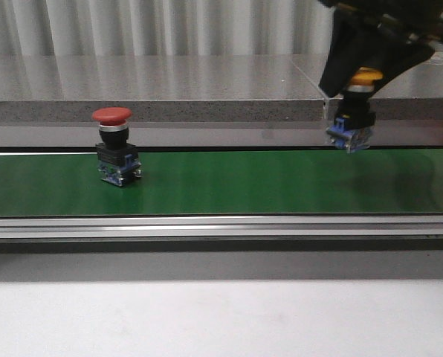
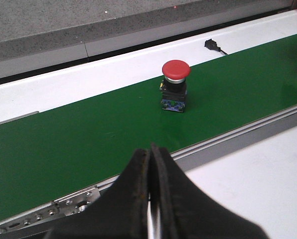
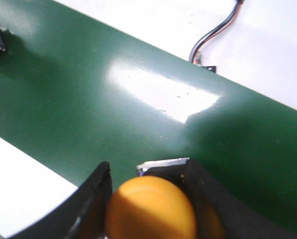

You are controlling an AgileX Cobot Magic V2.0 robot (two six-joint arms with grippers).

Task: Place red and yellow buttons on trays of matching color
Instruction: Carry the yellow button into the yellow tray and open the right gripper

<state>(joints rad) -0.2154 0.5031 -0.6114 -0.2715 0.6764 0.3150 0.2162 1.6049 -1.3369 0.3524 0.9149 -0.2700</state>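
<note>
Showing no readable writing anywhere. Standing upright on the green conveyor belt point(image 1: 221, 186): red mushroom button point(image 1: 115, 146), black-bodied. Hanging above the belt's right end: yellow button point(image 1: 355, 111), clamped by right gripper point(image 1: 363, 74). Resting pressed together: left gripper point(image 2: 151, 169).

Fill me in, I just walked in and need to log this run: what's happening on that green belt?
The right gripper is shut on the yellow button and holds it lifted above the green belt. The red button stands upright on the belt toward the left side, untouched. The left gripper is shut and empty, short of the red button. Only the edge of a red tray shows in these views, at the far right behind the belt.
</note>
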